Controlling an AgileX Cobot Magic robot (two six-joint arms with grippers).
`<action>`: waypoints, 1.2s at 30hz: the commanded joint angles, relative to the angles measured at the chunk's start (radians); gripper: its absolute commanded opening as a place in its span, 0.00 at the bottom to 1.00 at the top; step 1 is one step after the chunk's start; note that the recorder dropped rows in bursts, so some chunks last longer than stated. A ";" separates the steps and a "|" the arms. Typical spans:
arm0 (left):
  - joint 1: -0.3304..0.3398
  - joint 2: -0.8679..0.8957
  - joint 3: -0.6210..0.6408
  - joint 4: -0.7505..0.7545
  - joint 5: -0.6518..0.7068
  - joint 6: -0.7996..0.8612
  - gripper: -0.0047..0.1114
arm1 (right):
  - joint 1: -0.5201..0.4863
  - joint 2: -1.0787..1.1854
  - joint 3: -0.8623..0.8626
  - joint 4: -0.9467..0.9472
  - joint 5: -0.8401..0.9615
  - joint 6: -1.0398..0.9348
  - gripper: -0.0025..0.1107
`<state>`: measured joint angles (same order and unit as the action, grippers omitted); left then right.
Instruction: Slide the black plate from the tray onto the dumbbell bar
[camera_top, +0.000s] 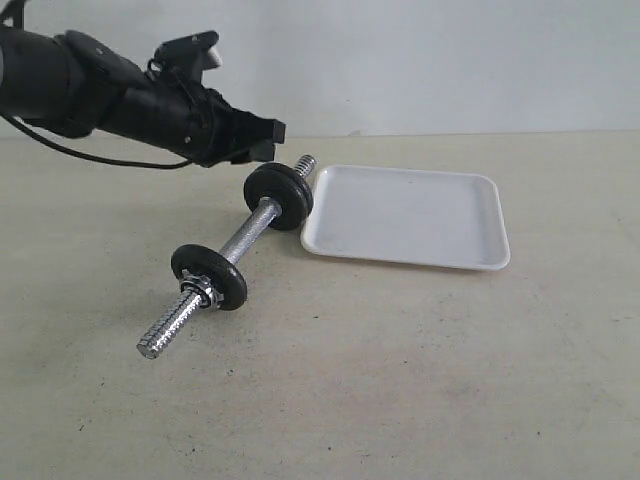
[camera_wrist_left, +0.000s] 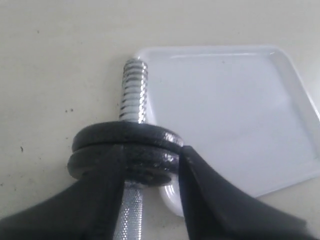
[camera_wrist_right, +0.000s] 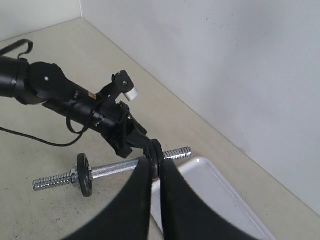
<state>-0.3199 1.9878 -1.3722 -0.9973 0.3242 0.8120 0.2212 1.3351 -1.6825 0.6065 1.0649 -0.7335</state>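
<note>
The dumbbell bar (camera_top: 245, 235) lies on the table, one threaded end (camera_wrist_left: 134, 90) reaching the tray's corner. Two black discs sit pressed together on that end; the black plate (camera_wrist_left: 130, 134) is the outer one, toward the thread tip, also seen in the exterior view (camera_top: 292, 186). A third disc (camera_top: 210, 275) and a chrome nut (camera_top: 198, 290) sit near the other end. My left gripper (camera_wrist_left: 150, 152) is open, its fingers straddling the paired discs; the exterior view shows it (camera_top: 268, 130) just above them. The tray (camera_top: 410, 215) holds nothing. My right gripper (camera_wrist_right: 156, 167) hangs shut, high above the scene.
The left arm (camera_top: 110, 95) reaches in from the upper left, trailing a black cable (camera_top: 90, 152). A pale wall (camera_top: 420, 60) closes the table's back edge. The right arm does not show in the exterior view.
</note>
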 joint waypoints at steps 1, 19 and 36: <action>0.029 -0.110 0.000 0.026 0.037 0.005 0.34 | -0.003 -0.011 -0.005 0.006 0.003 0.021 0.06; 0.049 -0.406 0.000 0.100 0.469 -0.010 0.08 | -0.003 -0.011 -0.005 0.006 0.108 0.267 0.06; 0.049 -0.824 0.000 0.098 0.507 -0.056 0.08 | -0.003 -0.092 -0.005 0.019 0.156 0.316 0.06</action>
<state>-0.2702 1.2368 -1.3722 -0.9010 0.8389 0.7612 0.2212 1.2955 -1.6825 0.6144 1.2190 -0.4168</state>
